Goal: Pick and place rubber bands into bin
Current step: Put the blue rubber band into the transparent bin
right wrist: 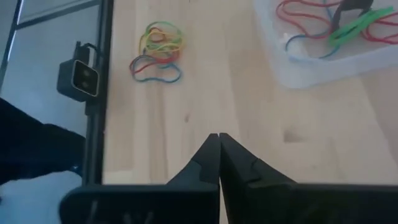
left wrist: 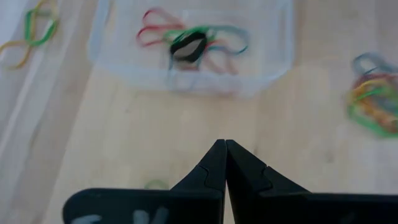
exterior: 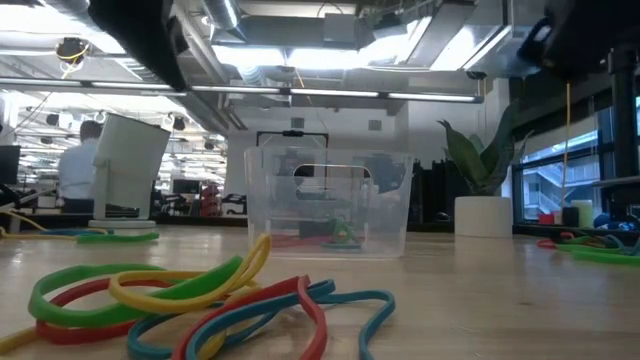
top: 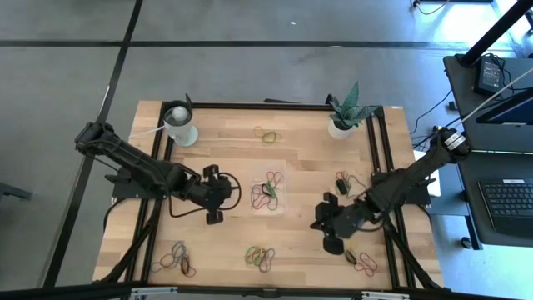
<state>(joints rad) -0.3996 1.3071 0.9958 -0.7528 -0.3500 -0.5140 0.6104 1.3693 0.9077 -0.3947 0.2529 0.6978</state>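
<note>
The left gripper has its fingers clenched tip to tip with nothing between them, hovering over bare wood just beside the bin on the bin's left side. The right gripper is likewise pressed shut and empty, set on the right half of the table, apart from the bin and pointing toward it. The bin stands near the middle of the table and holds several rubber bands in red, green, blue and a dark one. More bands lie loose on the wood: a mixed clump near the front edge in the middle, another at the front left, a few at the front right, and one small pair behind the bin. A white cup stands at the back left and a potted plant at the back right.
</note>
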